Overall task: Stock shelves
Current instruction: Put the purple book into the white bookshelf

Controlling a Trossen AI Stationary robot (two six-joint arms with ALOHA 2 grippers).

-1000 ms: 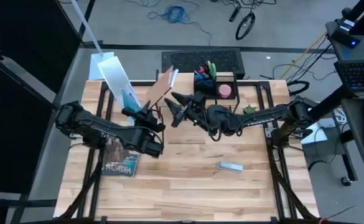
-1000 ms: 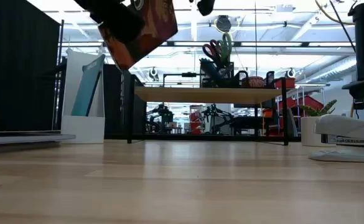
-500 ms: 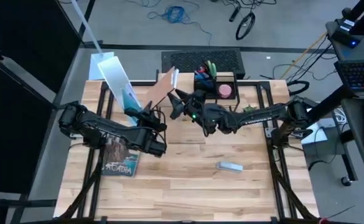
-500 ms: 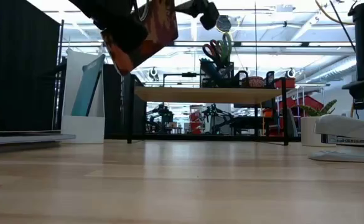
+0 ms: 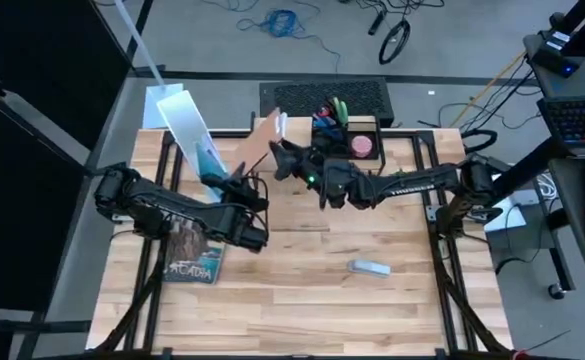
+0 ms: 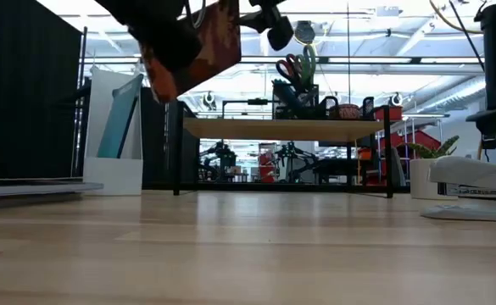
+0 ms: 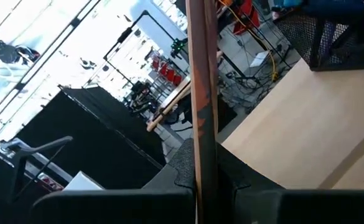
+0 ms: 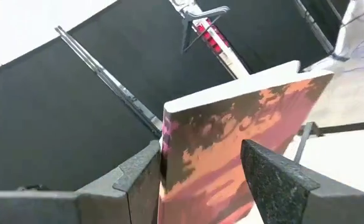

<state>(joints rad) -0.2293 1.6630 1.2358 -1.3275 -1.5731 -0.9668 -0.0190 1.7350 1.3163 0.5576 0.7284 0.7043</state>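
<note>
Shelves (image 6: pixel 286 129) stand at our surface's (image 5: pixel 302 290) far edge. Our left pincer (image 5: pixel 240 183) grips a book (image 5: pixel 262 140) aloft before them; our right pincer (image 5: pixel 277 160) straddles that book, fingers (image 8: pixel 275 180) spread, not clamped.

Our left pincer (image 5: pixel 244 183) is raised and clamped shut; our right pincer (image 5: pixel 278 160) reaches toward it, fingers spread.

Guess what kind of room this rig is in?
Likely a robotics lab or workshop: the wooden table sits in a black metal frame, cables lie loose on the floor, and laptops stand beside it.
</note>
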